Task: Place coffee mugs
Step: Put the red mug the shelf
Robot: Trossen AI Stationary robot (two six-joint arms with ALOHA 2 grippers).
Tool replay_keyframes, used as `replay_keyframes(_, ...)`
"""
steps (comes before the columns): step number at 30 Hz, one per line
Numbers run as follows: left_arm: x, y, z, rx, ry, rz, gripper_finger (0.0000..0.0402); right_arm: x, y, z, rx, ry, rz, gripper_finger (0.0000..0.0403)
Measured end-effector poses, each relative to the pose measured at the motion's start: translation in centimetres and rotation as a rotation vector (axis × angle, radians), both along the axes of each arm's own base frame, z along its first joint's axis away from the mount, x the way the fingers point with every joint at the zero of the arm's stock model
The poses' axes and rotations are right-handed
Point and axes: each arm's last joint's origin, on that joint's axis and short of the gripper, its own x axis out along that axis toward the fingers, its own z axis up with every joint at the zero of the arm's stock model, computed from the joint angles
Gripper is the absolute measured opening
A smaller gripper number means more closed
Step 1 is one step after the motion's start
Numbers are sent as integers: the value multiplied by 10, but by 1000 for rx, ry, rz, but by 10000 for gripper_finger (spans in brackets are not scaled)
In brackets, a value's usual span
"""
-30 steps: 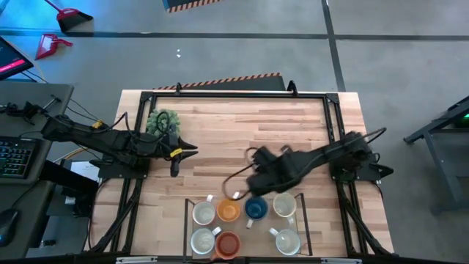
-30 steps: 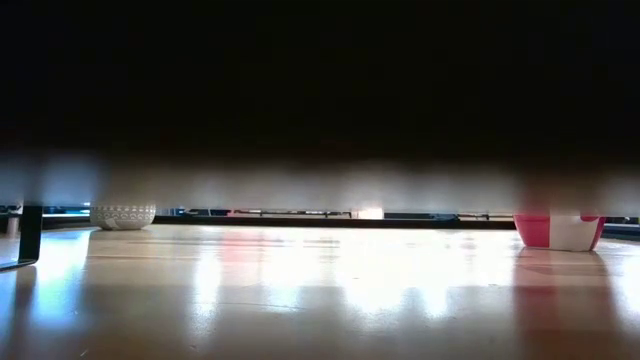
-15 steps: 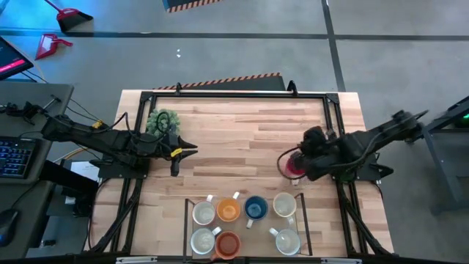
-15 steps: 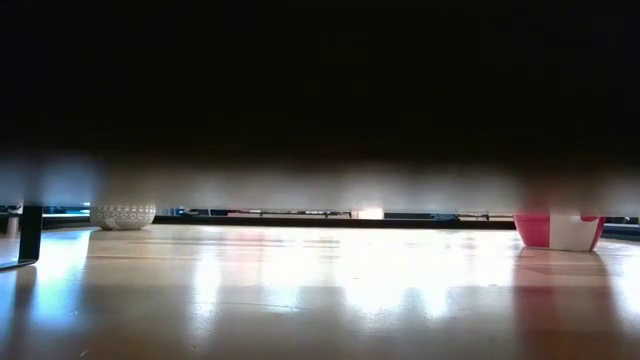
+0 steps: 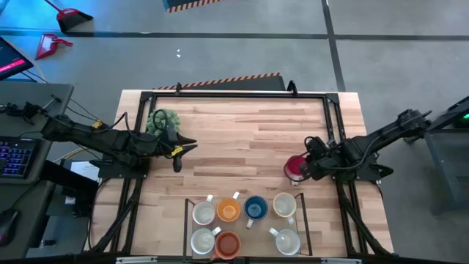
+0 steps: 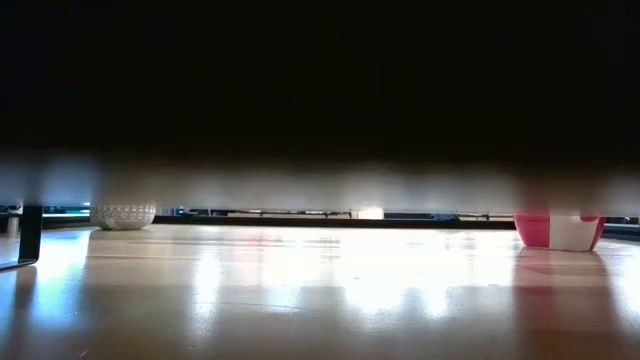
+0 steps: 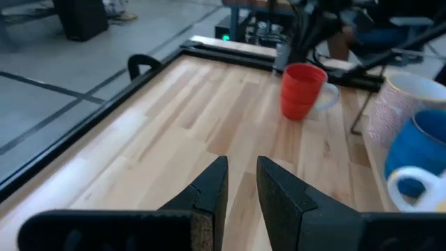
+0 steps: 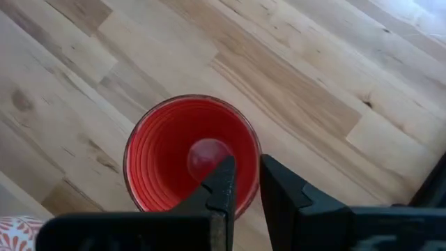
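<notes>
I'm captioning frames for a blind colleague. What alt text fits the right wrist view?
Looking straight down, a red mug stands upright and empty on the wooden table. The right hand is above the mug's rim, its two dark fingers close together with a narrow gap and holding nothing.

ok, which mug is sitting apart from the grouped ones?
The red mug. It stands alone on the table's right side, under the right gripper, while the white, orange and blue mugs sit clustered at the near edge.
</notes>
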Motion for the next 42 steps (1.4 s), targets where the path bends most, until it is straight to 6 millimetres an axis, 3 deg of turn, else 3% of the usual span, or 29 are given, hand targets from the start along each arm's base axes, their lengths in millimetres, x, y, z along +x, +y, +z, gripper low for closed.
replay_keyframes(9, 2, 1, 9, 1, -99, 68, 67, 2, 1, -2, 15, -21, 1, 39)
replay_keyframes(29, 2, 1, 9, 0, -97, 65, 67, 1, 4, -3, 117, 29, 35, 39)
replay_keyframes(42, 2, 1, 9, -1, -97, 63, 67, 2, 3, -2, 86, 8, 26, 39)
